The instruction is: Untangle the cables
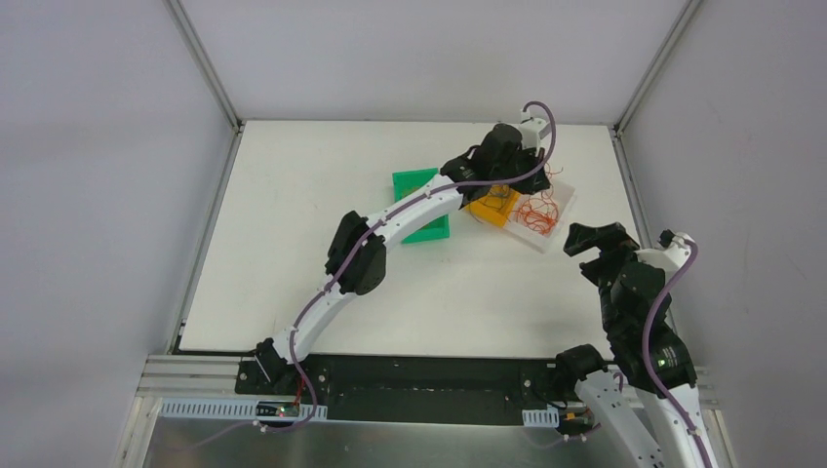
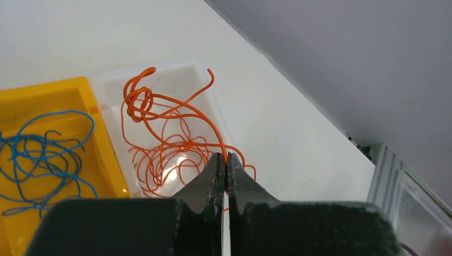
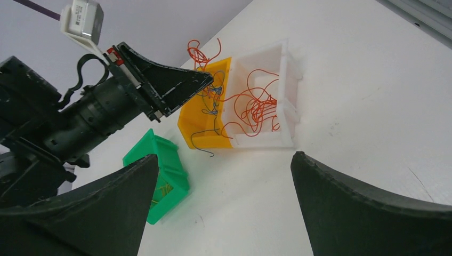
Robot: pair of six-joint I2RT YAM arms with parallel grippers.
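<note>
My left gripper is shut on one orange cable, pinched at the fingertips and lifted; its curly far end hangs in the air. The strand leads out of a tangle of orange cables in a clear white bin. Blue cables lie tangled in the yellow bin beside it. In the top view the left gripper hovers over these bins. My right gripper is open and empty, above bare table near the right side.
A green bin with yellow-green wires stands left of the yellow bin. A dark strand hangs over the yellow bin's front. The white bin is near the table's far right edge.
</note>
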